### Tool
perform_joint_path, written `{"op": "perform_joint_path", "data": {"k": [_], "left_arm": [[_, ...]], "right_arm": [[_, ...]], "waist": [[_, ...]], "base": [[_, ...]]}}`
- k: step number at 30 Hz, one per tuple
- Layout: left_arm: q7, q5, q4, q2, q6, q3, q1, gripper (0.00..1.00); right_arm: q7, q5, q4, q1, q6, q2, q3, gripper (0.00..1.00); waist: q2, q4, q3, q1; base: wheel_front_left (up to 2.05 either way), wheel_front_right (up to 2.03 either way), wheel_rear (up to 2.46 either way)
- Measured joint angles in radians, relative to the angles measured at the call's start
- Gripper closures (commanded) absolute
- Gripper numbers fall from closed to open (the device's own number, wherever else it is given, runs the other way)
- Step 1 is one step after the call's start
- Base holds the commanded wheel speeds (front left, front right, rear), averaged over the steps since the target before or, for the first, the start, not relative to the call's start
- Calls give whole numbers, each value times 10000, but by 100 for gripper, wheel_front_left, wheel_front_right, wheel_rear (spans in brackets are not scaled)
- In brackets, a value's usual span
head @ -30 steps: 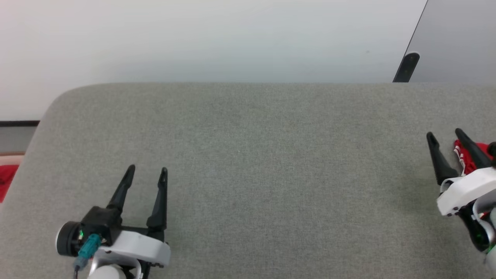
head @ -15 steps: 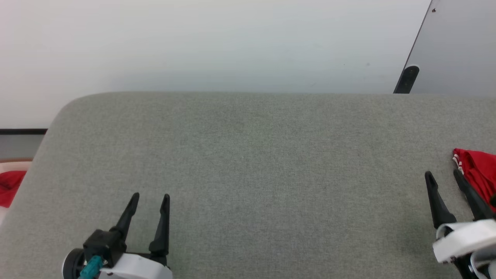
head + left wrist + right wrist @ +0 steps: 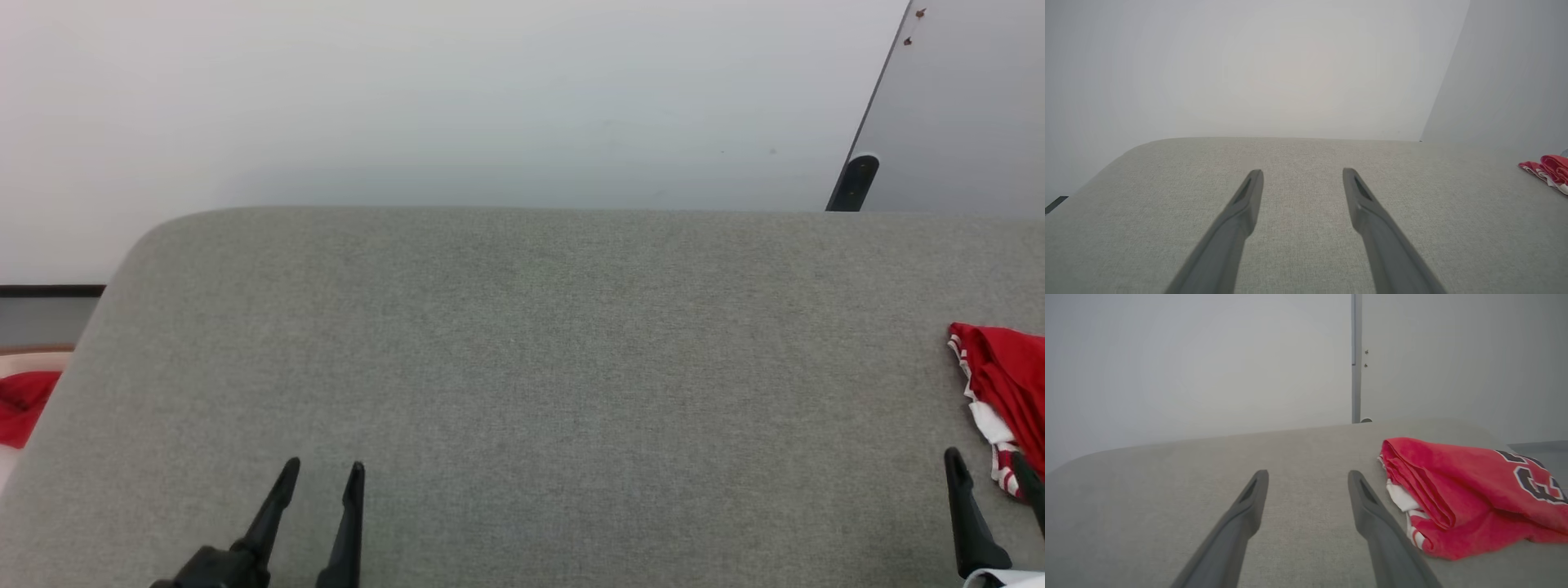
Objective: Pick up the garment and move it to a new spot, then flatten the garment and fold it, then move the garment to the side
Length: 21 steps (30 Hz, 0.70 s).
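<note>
The soft red shirt (image 3: 1461, 498) lies folded in a lumpy pile near the right edge of the fuzzy grey surface (image 3: 522, 343). The left gripper (image 3: 1302, 173) and the right gripper (image 3: 1308, 475) are both spread wide and empty.

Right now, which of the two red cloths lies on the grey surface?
The striped-trim garment at the right edge, beside the right gripper; the plain red scrap lies off the surface, far left.

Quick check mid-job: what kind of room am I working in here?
Probably a plain indoor test room: a grey fabric-covered surface, a bare white wall behind it, and a red garment lying near its right edge.
</note>
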Motion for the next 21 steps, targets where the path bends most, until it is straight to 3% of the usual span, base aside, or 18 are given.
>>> {"op": "perform_joint_path", "data": {"k": [8,21], "left_arm": [[86,-105,-130,23,-2,-69,232,0],[94,-209,-219,-23,146,-140,215,0]], "right_arm": [[456,-188,-729,289,0,311,-230,0],[456,-159,-859,287,0,359,-259,0]], "waist": [[0,-64,-30,0],[0,-50,-8,0]], "base": [[0,0,0],[0,0,0]]}}
